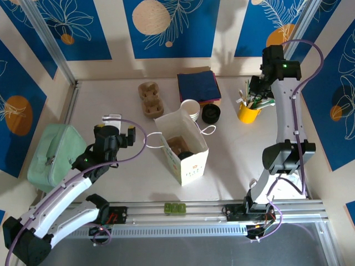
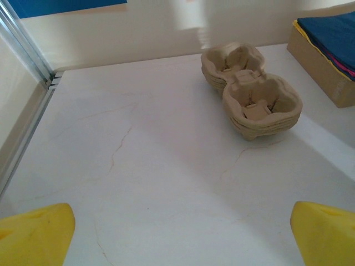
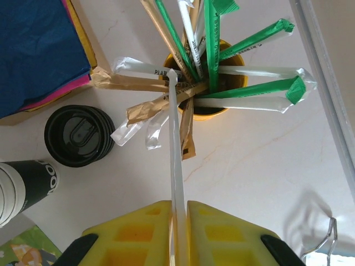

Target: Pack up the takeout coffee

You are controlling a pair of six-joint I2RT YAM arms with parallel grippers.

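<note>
The right gripper (image 3: pixel 178 209) is pinched narrow on a white straw (image 3: pixel 175 160), evidently to draw it from the pot (image 1: pixel 248 113) just ahead, the left gripper (image 2: pixel 180 235) stands wide and empty, and the coffee (image 1: pixel 187 155), apparently lidded, waits in the bag (image 1: pixel 191 165) between them.

The bench (image 1: pixel 111 94) is a pale, marble-look slab with faint brown veins. Ahead of the left hand (image 1: pixel 112 118) it meets a cream wall (image 2: pixel 138 27), where a soft bright patch of light falls. Beyond and to either side of the right hand (image 1: pixel 255 91), the walls carry deep blue panels (image 1: pixel 194 33) drawn with white leaves and orange or cream discs, with slanting metal posts (image 1: pixel 50 41) at the corners. Behind both hands, a slotted aluminium rail (image 1: pixel 211 216) edges the bench.
</note>
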